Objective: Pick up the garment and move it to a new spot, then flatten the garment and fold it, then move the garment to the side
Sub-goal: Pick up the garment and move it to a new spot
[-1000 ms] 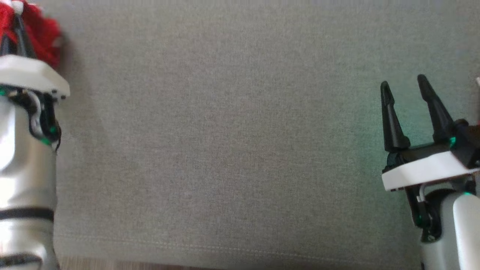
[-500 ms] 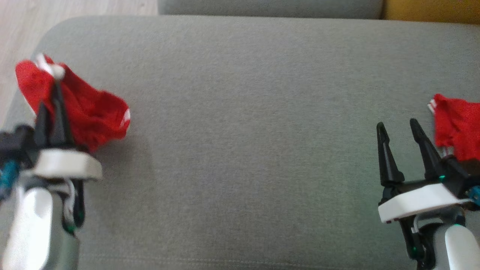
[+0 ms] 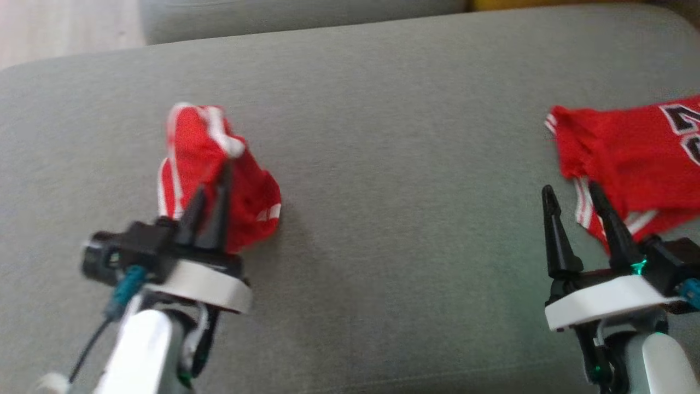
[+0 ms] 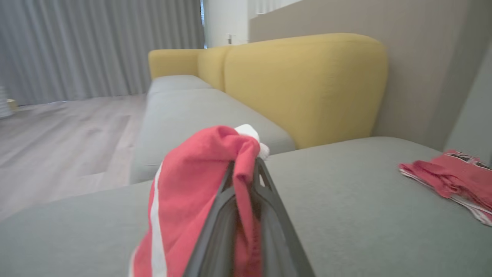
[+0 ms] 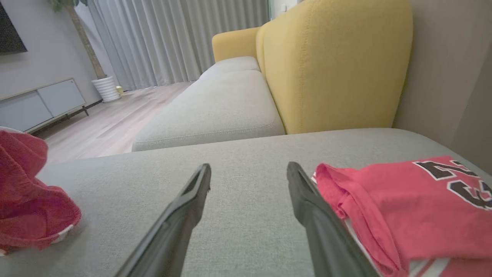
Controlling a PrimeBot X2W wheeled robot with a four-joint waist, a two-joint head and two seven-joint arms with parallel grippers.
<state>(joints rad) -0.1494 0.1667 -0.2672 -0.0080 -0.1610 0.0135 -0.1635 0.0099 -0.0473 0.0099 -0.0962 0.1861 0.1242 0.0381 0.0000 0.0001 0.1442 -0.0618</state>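
The red garment (image 3: 246, 194), white-striped and bunched, is clamped between the closed fingers of the left gripper (image 3: 212, 180), towards the left of the grey sofa cushion (image 3: 383, 164); its lower folds are seen to reach the cushion. A red jersey (image 3: 618, 153) with black numerals is laid flat at the cushion's right edge, well apart; just beside it the right gripper (image 3: 570, 191) is held with fingers spread, nothing between them; a yellow backrest (image 4: 300, 84) is seen behind.
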